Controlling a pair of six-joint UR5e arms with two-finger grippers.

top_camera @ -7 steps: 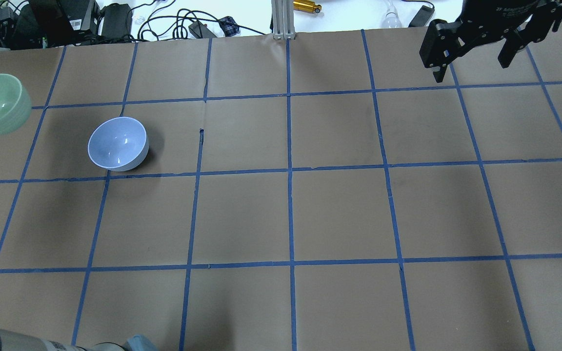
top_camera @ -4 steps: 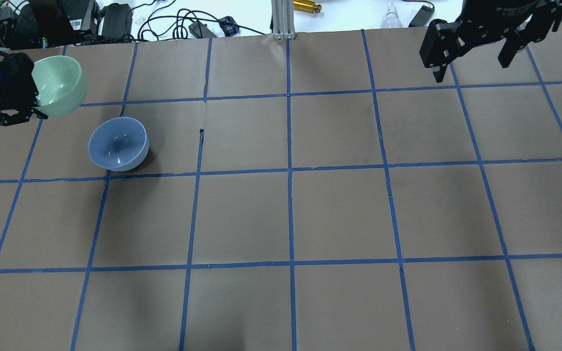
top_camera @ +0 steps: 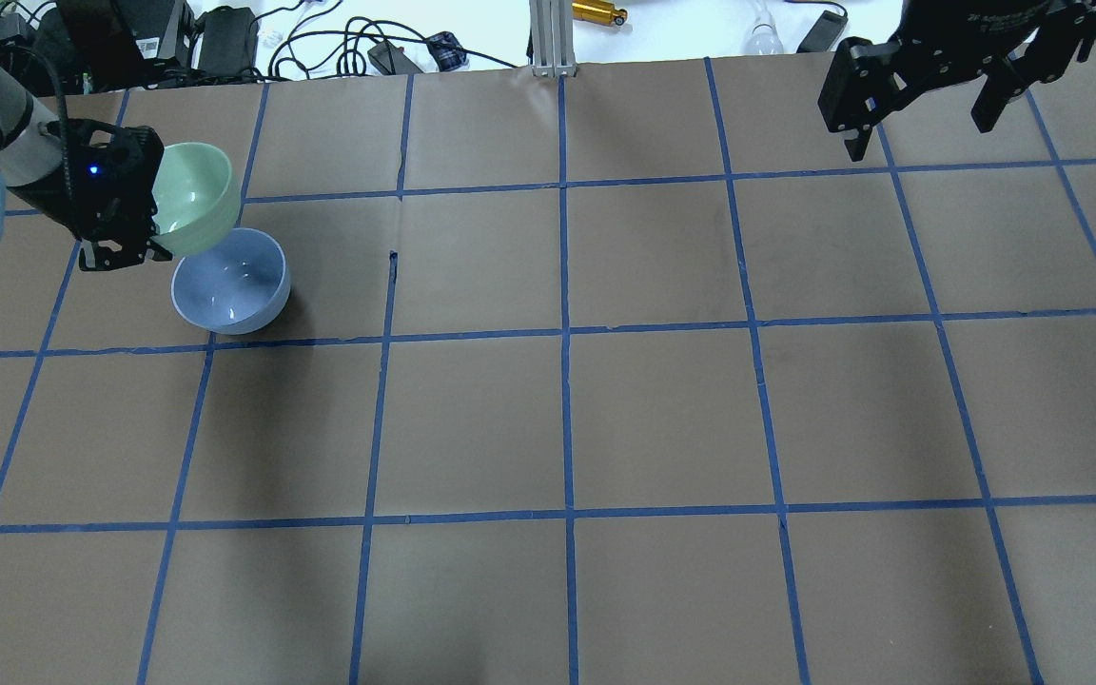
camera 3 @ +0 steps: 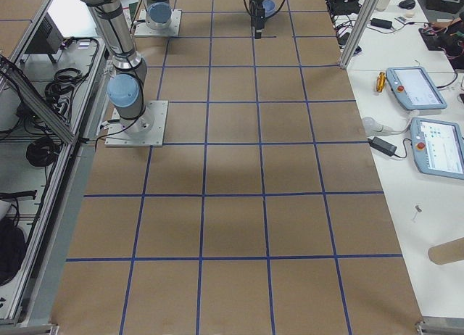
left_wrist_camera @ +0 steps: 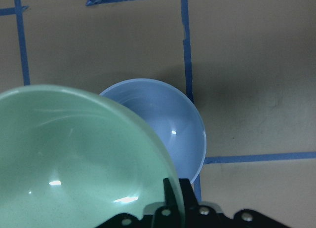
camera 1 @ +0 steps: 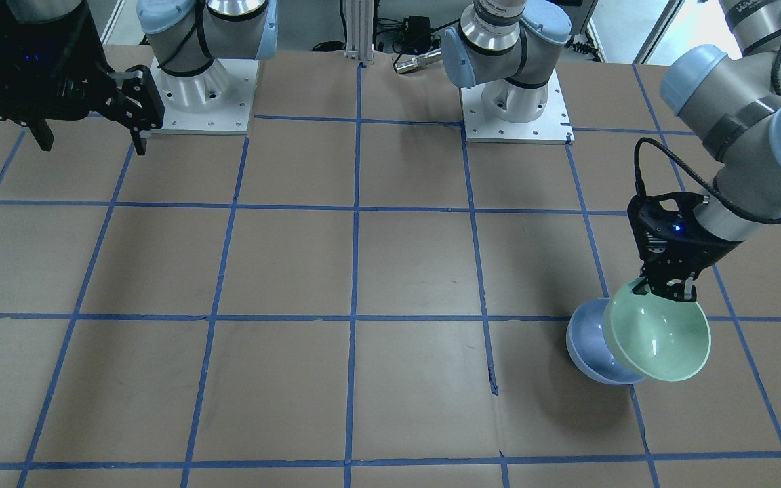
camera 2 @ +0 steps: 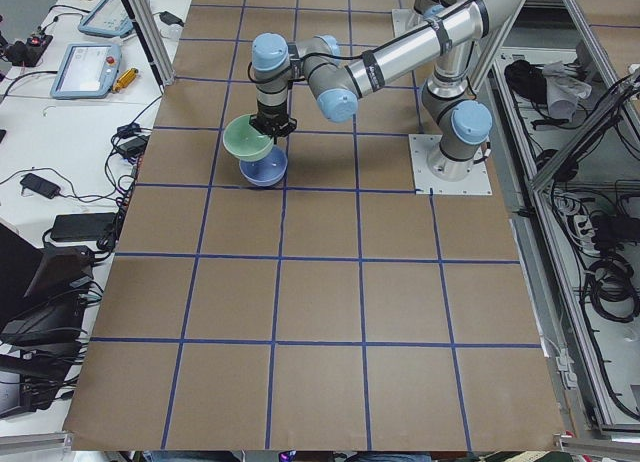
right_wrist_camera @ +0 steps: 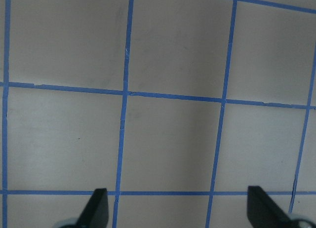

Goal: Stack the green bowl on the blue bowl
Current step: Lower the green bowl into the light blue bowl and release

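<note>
The blue bowl stands upright on the brown table, at its left in the overhead view. It also shows in the front view and in the left wrist view. My left gripper is shut on the near rim of the green bowl. It holds the green bowl tilted in the air, partly over the blue bowl's far-left edge. I cannot tell whether the bowls touch. My right gripper hangs open and empty over the far right of the table, with only tape lines below it.
Cables and power supplies and an aluminium post lie past the table's far edge. The two arm bases stand on the robot's side. Blue tape lines grid the brown paper.
My left arm has carried the green bowl from the table's left edge to the right, until it overlaps the blue bowl. The right arm has not moved.
</note>
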